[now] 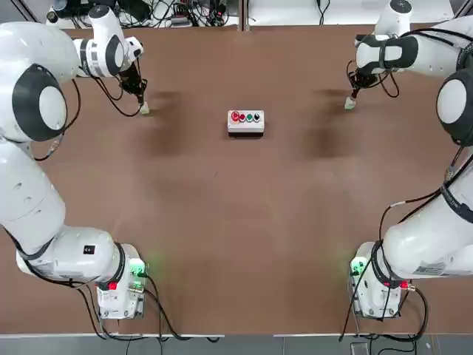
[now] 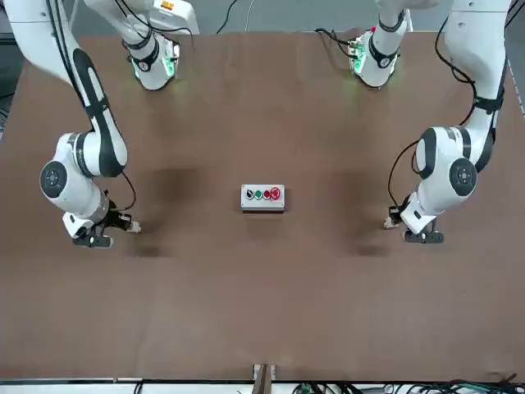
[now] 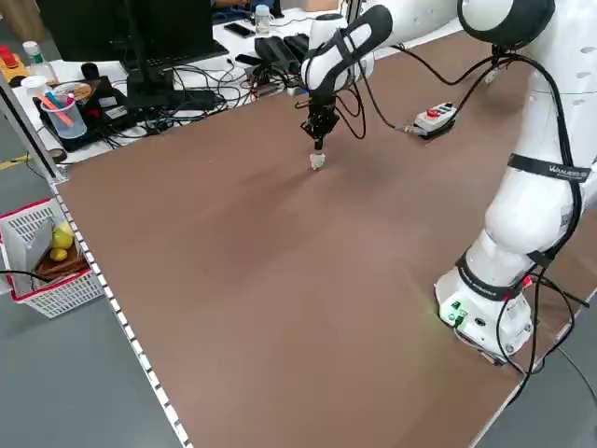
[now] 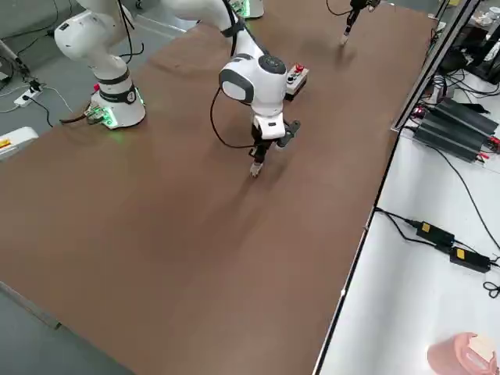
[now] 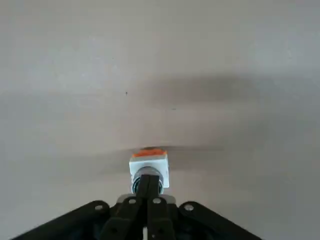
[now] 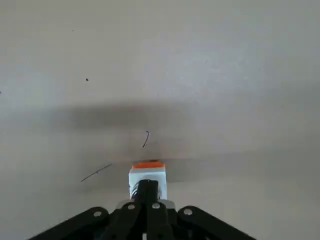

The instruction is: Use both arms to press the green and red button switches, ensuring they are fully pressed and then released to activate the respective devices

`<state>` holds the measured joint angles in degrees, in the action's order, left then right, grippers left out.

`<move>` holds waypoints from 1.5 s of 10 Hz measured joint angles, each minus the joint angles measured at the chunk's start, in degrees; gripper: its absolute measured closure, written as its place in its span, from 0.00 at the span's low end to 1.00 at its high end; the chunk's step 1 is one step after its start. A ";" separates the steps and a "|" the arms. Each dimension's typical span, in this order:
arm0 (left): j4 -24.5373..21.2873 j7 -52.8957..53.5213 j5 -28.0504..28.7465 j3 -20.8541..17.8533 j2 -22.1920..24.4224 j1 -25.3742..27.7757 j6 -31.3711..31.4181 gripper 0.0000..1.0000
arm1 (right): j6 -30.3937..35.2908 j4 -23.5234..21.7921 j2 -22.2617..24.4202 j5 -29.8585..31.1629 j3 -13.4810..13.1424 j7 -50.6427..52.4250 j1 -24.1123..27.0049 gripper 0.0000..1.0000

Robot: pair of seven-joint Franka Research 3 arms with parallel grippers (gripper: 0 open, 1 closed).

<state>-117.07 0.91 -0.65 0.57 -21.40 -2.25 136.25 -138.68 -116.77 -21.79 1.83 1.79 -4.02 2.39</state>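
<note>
In the upper left of the top view, the left gripper (image 1: pixel 140 100) reaches down to a small pale switch (image 1: pixel 144 109) that stands on the brown table (image 1: pixel 236 222). In the left wrist view its two fingers (image 5: pixel 148 187) are pressed together with no gap, and their tips rest on top of this switch (image 5: pixel 149 167). The stub is white with an orange base; I cannot see the colour of its cap, because the fingers cover it.

In the upper right of the top view, the right gripper (image 1: pixel 353 95) does the same at the other small switch (image 1: pixel 349 104). The right wrist view shows its fingers (image 6: pixel 148 192) closed tight together, with the tips on the top of the white stub (image 6: pixel 147 177). Here also the cap colour is hidden.

Between both switches and well apart from each, in the upper middle of the top view, lies a white box (image 1: pixel 245 122) with a row of red and green buttons. In the front view the box (image 2: pixel 262 198) sits in the centre, with the right gripper (image 2: pixel 123 223) at the left and the left gripper (image 2: pixel 396 218) at the right.
</note>
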 joint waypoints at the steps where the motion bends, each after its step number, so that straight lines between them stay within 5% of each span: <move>1: 0.04 0.00 0.00 0.00 0.12 0.01 -0.17 0.99 | 0.01 0.00 0.01 0.00 0.00 0.00 0.00 0.99; 12: 3.23 -0.12 0.00 -0.03 2.13 0.03 -7.20 0.97 | 5.16 1.56 0.17 0.00 0.00 -0.03 0.00 0.99; 15: 9.57 -0.07 0.00 -0.03 6.46 0.03 -17.20 0.74 | 6.84 2.72 0.69 -0.25 0.04 -0.85 -0.04 0.98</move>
<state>-107.50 0.85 -0.65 0.53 -14.94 -2.23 119.05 -131.83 -114.05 -21.10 1.57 1.83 -4.87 2.35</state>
